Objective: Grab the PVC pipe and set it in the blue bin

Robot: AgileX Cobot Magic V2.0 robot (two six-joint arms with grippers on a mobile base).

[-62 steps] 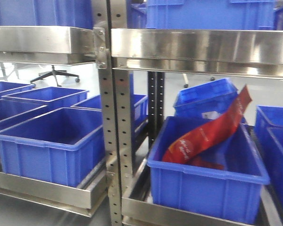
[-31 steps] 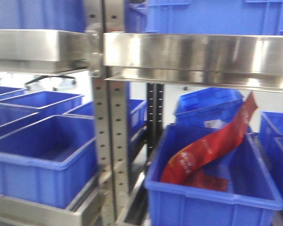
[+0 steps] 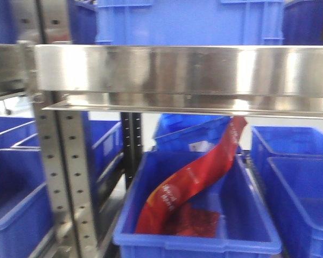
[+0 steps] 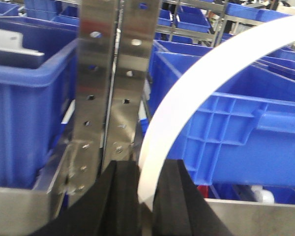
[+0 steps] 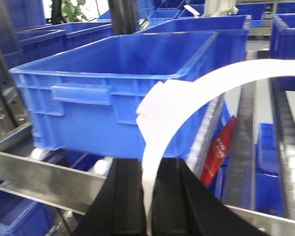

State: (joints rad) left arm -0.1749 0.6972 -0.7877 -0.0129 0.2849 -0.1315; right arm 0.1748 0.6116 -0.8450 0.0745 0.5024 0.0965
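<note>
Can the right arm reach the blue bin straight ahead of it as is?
Probably yes: nothing stands between the right gripper, shut on the white pipe, and the blue bin, whose top is open.

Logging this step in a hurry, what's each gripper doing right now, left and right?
Left gripper: closed on the curved white PVC pipe.
Right gripper: closed on the white PVC pipe too.

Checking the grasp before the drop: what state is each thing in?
Left hand, shut on PVC pipe.
Right hand, shut on PVC pipe.
PVC pipe, bent in an arc, not yet in a bin.
Red bag, leaning tilted in lower blue bin.
</note>
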